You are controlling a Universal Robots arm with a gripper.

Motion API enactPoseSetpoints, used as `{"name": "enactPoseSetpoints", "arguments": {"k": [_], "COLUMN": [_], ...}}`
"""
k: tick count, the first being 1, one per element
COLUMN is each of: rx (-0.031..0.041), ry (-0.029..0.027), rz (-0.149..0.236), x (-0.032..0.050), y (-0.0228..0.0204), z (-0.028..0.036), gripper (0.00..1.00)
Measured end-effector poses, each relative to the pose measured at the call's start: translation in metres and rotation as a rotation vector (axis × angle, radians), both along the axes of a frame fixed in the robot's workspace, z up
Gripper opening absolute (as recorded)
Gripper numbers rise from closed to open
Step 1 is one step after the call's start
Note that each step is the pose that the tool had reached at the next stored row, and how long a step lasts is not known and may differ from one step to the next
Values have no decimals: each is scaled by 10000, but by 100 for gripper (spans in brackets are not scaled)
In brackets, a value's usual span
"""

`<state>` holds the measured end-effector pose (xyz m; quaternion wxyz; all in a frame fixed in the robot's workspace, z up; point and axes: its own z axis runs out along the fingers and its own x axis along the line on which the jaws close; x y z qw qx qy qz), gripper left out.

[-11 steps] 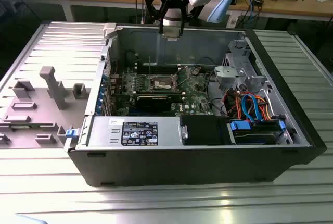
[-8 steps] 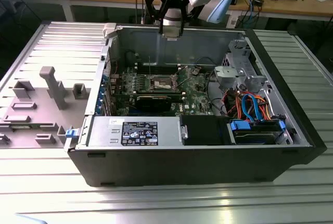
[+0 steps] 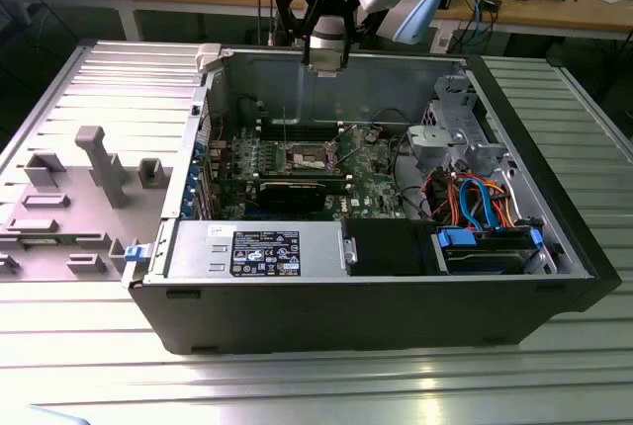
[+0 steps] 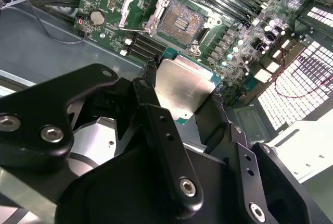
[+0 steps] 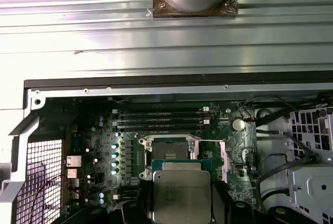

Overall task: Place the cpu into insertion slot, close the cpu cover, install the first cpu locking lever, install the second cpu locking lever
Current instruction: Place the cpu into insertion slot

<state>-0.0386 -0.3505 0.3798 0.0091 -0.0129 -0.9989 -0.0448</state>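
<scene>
Clamping one cpu (image 4: 182,91) by two opposite edges, the gripper (image 4: 179,99) has its two black, bolted metal fingers (image 4: 151,104) spread just to the chip's width. The cpu is a flat square with a dull brushed-silver lid on a green rim. In both wrist views it hangs over the green board (image 4: 234,41), just beside the one slot (image 4: 179,23) and not in it. The slot is a square socket with a silver frame, and its dark contact field with a tan middle patch lies bare. One cover (image 4: 138,5), a thin silver plate with a large window, stands swung up along one side of the slot. Four long black memory slots (image 5: 161,120) run beyond the slot, and one round silver coin cell (image 4: 97,17) sits near the cover.

In the exterior view the slot (image 3: 309,156) lies mid-frame inside one open black case (image 3: 346,316). The arm (image 3: 410,10) is at upper middle, above the case's rear wall. One long black card (image 3: 297,191) lies just below the slot in the frame. A bundle of blue and orange cables (image 3: 475,198) is at centre right. One grey plastic fixture (image 3: 94,178) with upright pegs is at the exterior view's left. All of this rests on a ribbed silver table (image 3: 297,385).
</scene>
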Motion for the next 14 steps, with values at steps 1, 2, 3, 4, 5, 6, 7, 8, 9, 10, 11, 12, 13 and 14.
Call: {"name": "enactPoseSetpoints", "arguments": {"k": [1, 2, 3, 4, 5, 6, 7, 8, 9, 10, 11, 12, 13, 14], "rx": [-2, -1, -2, 0, -3, -3, -3, -5, -6, -6, -6, -6, -7, -7], "ry": [1, 2, 3, 2, 4, 4, 3, 4, 3, 3, 3, 3, 3, 3], "rz": [2, 2, -21, -101, -237, -307, -374, -470, -545, -636, -666, -668, -670, -670], "x": [1, 1, 0, 0, 1, 1, 1, 1, 1, 1, 1, 1, 1, 0], "y": [-5, -11, -37, -40, -41, -42, -42, -42, -43, -43, -43, -43, -43, -43], "z": [1, 0, 0, -2, -3, -3, -4, -4, -5, -6, -6, -6, -5, -5], "gripper": [54, 54, 54, 54, 54, 54, 54, 54, 54, 54, 54, 54, 54, 54]}}
